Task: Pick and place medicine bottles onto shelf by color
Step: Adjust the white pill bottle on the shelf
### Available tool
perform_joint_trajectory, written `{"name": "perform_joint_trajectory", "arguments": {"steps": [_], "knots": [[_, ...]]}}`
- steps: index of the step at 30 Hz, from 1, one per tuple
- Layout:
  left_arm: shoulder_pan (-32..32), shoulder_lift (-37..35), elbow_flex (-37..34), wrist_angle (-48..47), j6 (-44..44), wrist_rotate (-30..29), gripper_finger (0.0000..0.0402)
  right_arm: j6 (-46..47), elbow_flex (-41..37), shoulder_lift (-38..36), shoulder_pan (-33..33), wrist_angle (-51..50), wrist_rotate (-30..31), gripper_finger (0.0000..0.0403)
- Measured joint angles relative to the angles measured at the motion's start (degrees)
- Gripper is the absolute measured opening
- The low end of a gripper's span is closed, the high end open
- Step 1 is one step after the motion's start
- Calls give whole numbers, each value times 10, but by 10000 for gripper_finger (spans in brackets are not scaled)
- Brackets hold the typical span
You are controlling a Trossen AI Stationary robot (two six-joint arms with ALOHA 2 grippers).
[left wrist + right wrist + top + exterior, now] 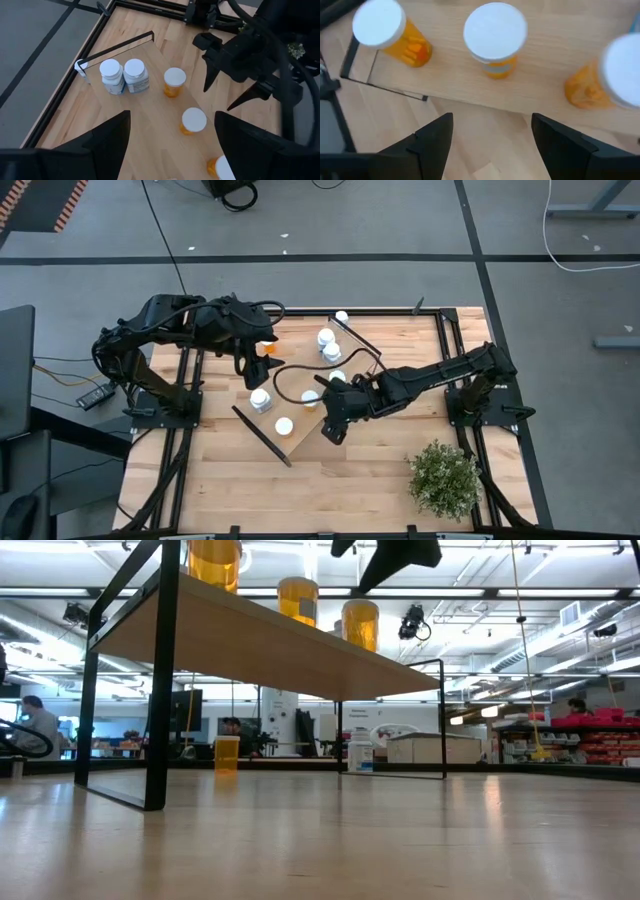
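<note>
The light-wood shelf point(300, 412) lies slantwise across the table. Several orange bottles with white caps point(284, 425) stand on its near half; three show in the right wrist view point(495, 37). Two white bottles point(124, 76) stand side by side on its far half. Another white bottle point(341, 316) stands on the table by the far edge. An orange bottle point(270, 348) is on the table under my left gripper. My left gripper point(262, 352) is open and empty above the shelf's left side. My right gripper point(225, 92) is open and empty above the shelf's near-right edge, beside the orange bottles.
A potted plant point(443, 477) stands at the table's near right. A black cable point(285, 375) loops over the shelf's middle. Dark frame rails point(445, 350) run along the table's sides. Bare tabletop lies toward the near edge point(330, 490).
</note>
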Motion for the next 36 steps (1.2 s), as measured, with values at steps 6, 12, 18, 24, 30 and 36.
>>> {"name": "perform_joint_trajectory", "arguments": {"steps": [6,12,18,24,30,36], "knots": [[0,0,0,-14,-7,0,293,51,53,-13,-18,-43,-23,276],[8,2,0,1,13,0,293,-13,153,-12,-63,-104,73,276],[44,2,0,6,26,-9,293,-52,187,-12,-161,-143,58,276],[73,1,0,6,0,-9,293,-110,180,-7,-243,-150,-47,276],[87,1,0,5,3,-17,293,-158,180,-8,-281,-142,-90,278],[120,3,0,14,13,-35,293,-161,154,-6,-291,-105,-128,300]]}}
